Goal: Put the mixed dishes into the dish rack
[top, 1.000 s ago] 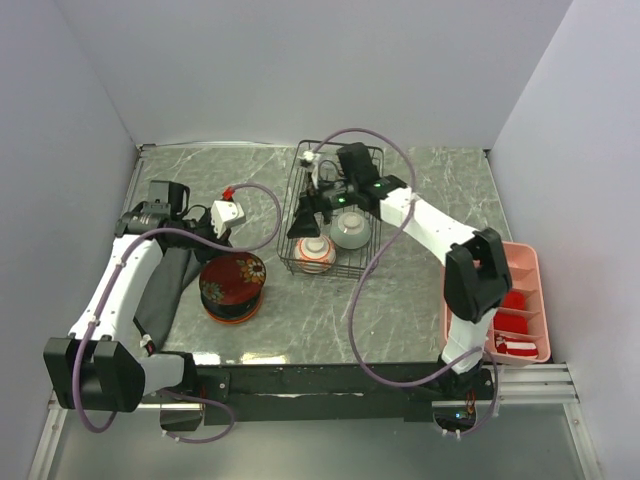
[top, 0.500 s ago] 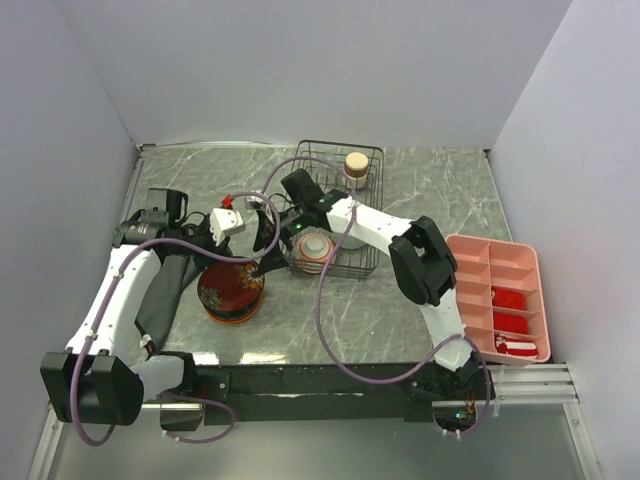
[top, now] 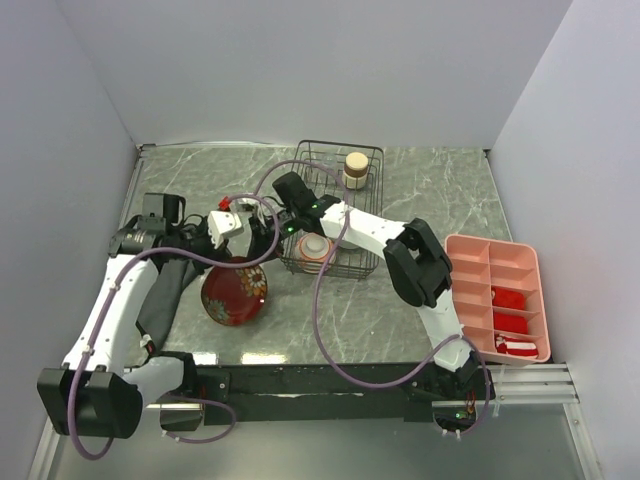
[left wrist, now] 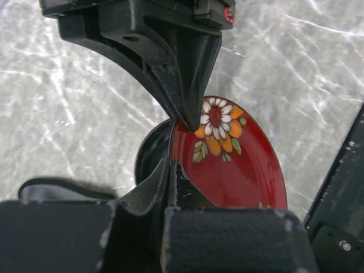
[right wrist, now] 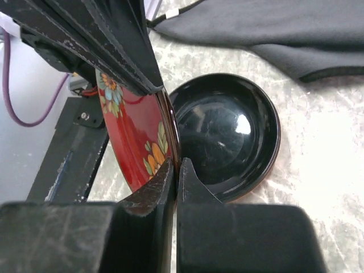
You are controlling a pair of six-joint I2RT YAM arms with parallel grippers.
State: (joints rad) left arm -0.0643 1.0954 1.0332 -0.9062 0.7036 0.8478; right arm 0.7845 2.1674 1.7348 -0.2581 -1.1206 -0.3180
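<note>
**Two grips on one rim: red bowl on edge, short of the rack**

Left fingers (left wrist: 170,68) are closed tight on the rim of the glossy red floral bowl (left wrist: 227,165), one pad on the flowered face and one on the back; the left gripper (left wrist: 176,142) shows no gap beyond the wall of the bowl. The right gripper (right wrist: 169,128) is pinched shut on the same bowl's rim from the other side. Below it, at three o'clock in the right wrist view, a black-lined dish (right wrist: 227,133) lies flat on the table (top: 440,200).

From above, the bowl stands tilted on its edge, low over the marble; the black cloth (top: 165,290) lies at nine o'clock of it and the dish rack (top: 330,148) at two o'clock, near but apart. The rack holds a small tan cup (top: 356,166) at its one o'clock corner and a reddish bowl with white base (top: 314,247) at its six o'clock end; the right arm hides part of the rest.

With both grippers on one rim, I judge this a hand-over; one should let go fully before the other pulls, or the rim may twist. Carry the bowl on edge, clear of the black dish, and lower it into a free part of the rack, away from the loaded bowl.
</note>
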